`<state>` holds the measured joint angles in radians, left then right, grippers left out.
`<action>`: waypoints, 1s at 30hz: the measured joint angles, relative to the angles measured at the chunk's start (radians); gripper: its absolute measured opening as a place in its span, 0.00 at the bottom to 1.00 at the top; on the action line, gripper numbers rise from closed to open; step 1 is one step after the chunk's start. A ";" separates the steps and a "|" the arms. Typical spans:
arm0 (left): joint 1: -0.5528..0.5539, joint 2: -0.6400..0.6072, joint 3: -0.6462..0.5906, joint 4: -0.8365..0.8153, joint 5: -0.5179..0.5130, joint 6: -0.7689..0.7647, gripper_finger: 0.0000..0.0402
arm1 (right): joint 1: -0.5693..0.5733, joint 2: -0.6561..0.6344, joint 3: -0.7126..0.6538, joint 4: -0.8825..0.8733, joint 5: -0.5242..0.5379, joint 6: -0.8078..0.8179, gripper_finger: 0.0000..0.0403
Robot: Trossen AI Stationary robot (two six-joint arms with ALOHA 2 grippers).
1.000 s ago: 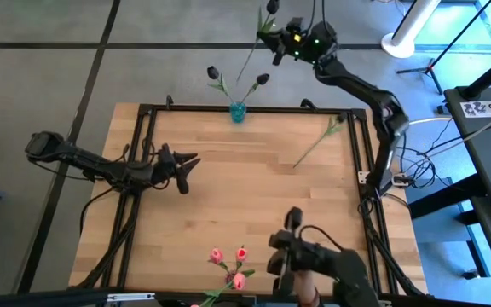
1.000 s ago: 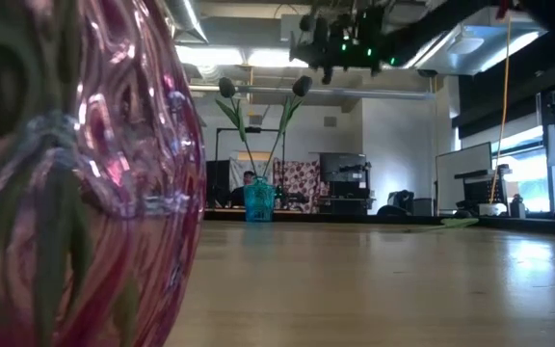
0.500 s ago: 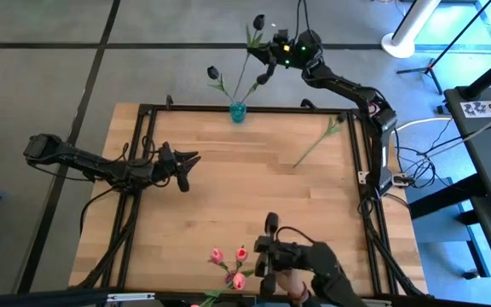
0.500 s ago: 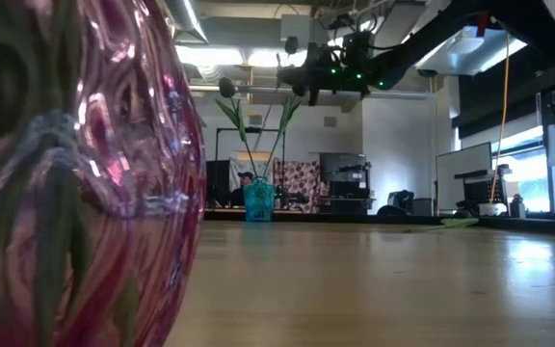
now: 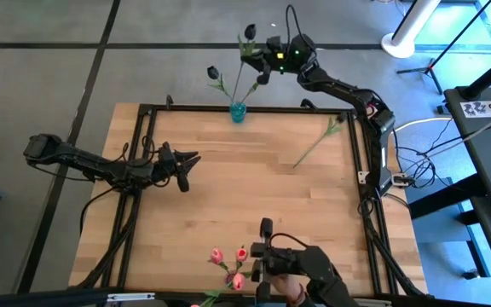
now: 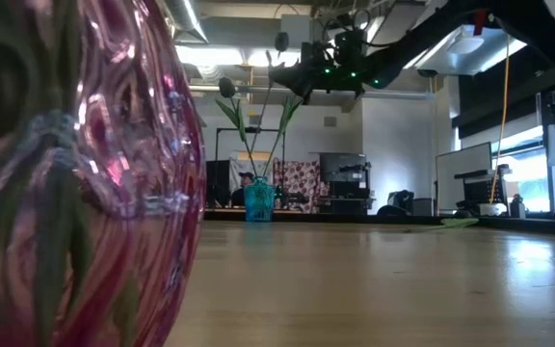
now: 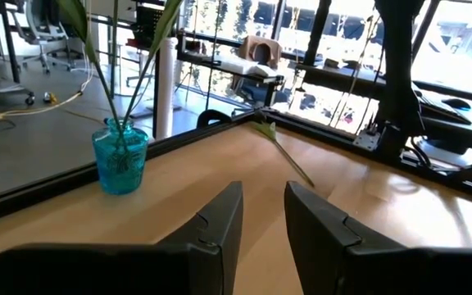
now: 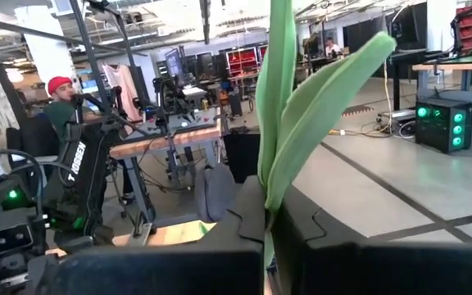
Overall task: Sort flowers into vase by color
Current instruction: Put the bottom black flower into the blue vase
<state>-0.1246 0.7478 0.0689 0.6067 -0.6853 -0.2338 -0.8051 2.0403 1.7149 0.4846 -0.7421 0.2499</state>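
Note:
My right gripper [image 5: 268,54] is up over the table's far edge, shut on a dark-headed flower [image 5: 250,31] just above the small blue vase [image 5: 238,112]. In the low view that flower's head [image 6: 281,40] shows beside the right gripper [image 6: 299,75]. Two other dark-headed flowers [image 5: 213,72] stand with their stems in the blue vase [image 6: 258,200]. One more flower [image 5: 317,141] lies flat on the table's far right. Pink flowers [image 5: 229,265] stand in the pink glass vase [image 6: 75,183] at the near edge. My left gripper [image 5: 186,166] waits open over the table's left part. My right gripper pinches the flower's green stem [image 8: 270,195] between its two fingers, just below the leaves [image 8: 301,106]. The flower is lifted clear and tilted. Its head is above the fingers and its stem [image 5: 238,81] hangs down toward the blue vase; whether the stem's end is inside I cannot tell.
A dark device [image 5: 297,263] held by a person's hand [image 5: 300,295] is at the near edge, right beside the pink flowers. A black frame [image 5: 254,108] runs round the table. Bare wood lies across the middle of the table [image 5: 245,188].
My right gripper has carried the dark-headed flower toward the table's left along the far edge, until it is over the blue vase. The dark device at the near edge has moved left toward the pink flowers.

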 joint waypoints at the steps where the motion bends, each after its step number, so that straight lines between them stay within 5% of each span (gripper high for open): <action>1: 0.000 0.000 0.000 0.000 0.000 0.000 0.22 | 0.000 0.000 0.000 -0.002 0.004 -0.007 0.01; 30: 0.000 0.000 0.000 0.012 -0.003 0.028 0.22 | -0.042 0.000 0.000 0.035 -0.119 -0.130 0.01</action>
<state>-0.1246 0.7475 0.0685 0.6187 -0.6880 -0.2062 -0.8474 2.0403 1.7149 0.5201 -0.8615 0.1196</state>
